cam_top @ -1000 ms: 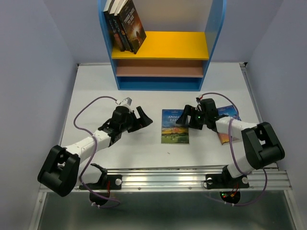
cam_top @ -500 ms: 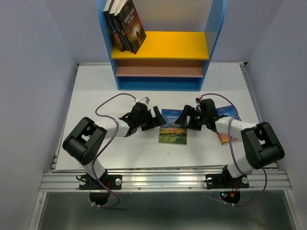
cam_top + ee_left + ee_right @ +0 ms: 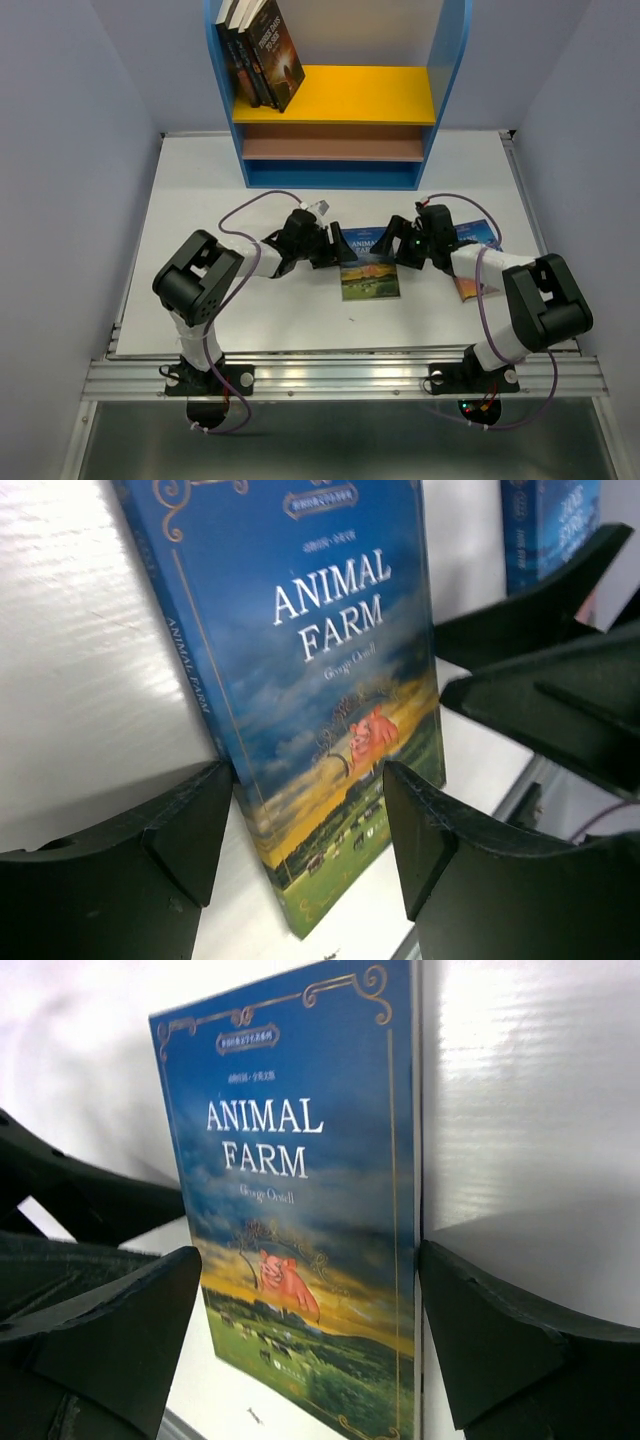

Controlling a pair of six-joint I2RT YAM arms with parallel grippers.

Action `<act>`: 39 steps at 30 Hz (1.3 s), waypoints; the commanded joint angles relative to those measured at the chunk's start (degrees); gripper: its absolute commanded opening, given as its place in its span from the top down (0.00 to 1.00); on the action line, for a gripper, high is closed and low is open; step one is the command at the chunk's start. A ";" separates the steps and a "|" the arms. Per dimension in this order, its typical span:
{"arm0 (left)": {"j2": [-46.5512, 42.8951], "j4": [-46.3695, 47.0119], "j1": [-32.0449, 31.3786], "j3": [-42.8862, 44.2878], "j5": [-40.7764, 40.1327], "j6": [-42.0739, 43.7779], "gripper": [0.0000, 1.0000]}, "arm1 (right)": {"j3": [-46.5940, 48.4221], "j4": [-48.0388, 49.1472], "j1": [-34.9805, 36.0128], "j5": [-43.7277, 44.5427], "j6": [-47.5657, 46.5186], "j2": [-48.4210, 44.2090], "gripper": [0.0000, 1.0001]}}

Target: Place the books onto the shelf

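Observation:
A blue "Animal Farm" book (image 3: 368,272) lies flat on the white table (image 3: 200,200), its far end under both grippers. My left gripper (image 3: 335,245) is at its far left corner, open. In the left wrist view (image 3: 310,800) one finger (image 3: 160,840) touches the spine and the other (image 3: 450,870) hangs over the cover (image 3: 330,650). My right gripper (image 3: 390,246) is at the far right corner, open (image 3: 305,1280) astride the cover (image 3: 300,1180), one finger (image 3: 500,1340) at the page edge. One more book lies under the right arm. The shelf (image 3: 340,95) holds several books (image 3: 262,55) leaning at its left.
The shelf stands at the table's far edge, with its lower board (image 3: 330,145) bare. The right arm (image 3: 520,290) and its cable lie over the book at the right. In the left wrist view the right gripper's black fingers (image 3: 540,650) are close ahead.
The left arm has swung right from the table's left side to the book's far left corner, and its jaws have narrowed. The book has turned slightly. The right arm has hardly moved.

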 commanded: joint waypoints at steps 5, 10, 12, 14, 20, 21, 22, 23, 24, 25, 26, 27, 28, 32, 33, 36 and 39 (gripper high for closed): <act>1.78 34.38 -2.17 -4.50 20.40 -16.19 0.30 | -3.92 2.62 1.30 -5.96 4.10 4.63 0.07; 3.63 50.47 -1.99 -6.88 19.88 -23.06 0.31 | -5.41 3.59 1.30 -6.40 4.89 3.40 0.14; 4.07 51.55 -1.90 -7.15 18.91 -24.13 0.33 | -5.76 3.51 1.30 -7.27 4.98 2.17 0.21; 3.98 49.54 -1.90 -6.27 17.86 -23.34 0.34 | -6.11 3.33 1.30 -8.94 4.89 1.29 0.25; 4.42 45.39 -1.81 -5.92 15.31 -21.14 0.34 | -5.94 2.89 1.30 -14.65 3.14 -2.23 0.30; 4.59 44.79 -1.73 -5.74 14.87 -20.88 0.34 | -6.03 2.80 1.30 -14.75 3.14 -2.23 0.29; 4.42 44.26 -1.81 -5.57 14.52 -20.53 0.34 | -6.20 2.80 1.30 -14.66 3.40 -1.88 0.28; 4.25 42.69 -1.73 -4.87 14.08 -19.04 0.36 | -6.38 2.37 1.30 -14.40 3.23 -1.62 0.28; 3.90 38.75 -1.73 -4.60 13.90 -18.25 0.36 | -6.38 1.84 1.30 -14.05 2.79 -1.27 0.28; 3.37 37.93 -1.81 -4.77 13.47 -17.46 0.36 | -5.86 0.97 1.30 -13.61 2.35 -1.09 0.27; 2.50 37.14 -1.73 -5.47 12.94 -16.84 0.36 | -5.50 0.26 1.30 -13.08 0.60 -1.18 0.25; 0.40 34.09 -1.64 -5.65 11.63 -15.27 0.34 | -5.06 -2.18 1.30 -11.95 -0.72 -1.61 0.23; -1.10 31.10 -1.46 -5.91 10.57 -13.68 0.34 | -3.76 -3.77 1.30 -11.24 -2.38 -1.79 0.21; -10.85 9.92 -1.38 -6.79 1.97 -4.37 0.28 | -3.12 -9.50 1.30 -9.38 -9.08 -2.93 0.16; -15.40 6.75 -1.38 -7.40 -1.62 -2.96 0.27 | -3.13 -9.42 1.30 -10.69 -9.69 -3.11 0.15; -21.40 -6.34 -1.38 -8.90 -7.62 -0.23 0.23 | -2.34 -9.07 1.30 -12.80 -11.63 -2.85 0.11; -22.56 -13.75 -1.46 -11.62 -7.12 -0.13 0.24 | -0.33 -8.71 1.99 -14.82 -13.21 -1.62 0.08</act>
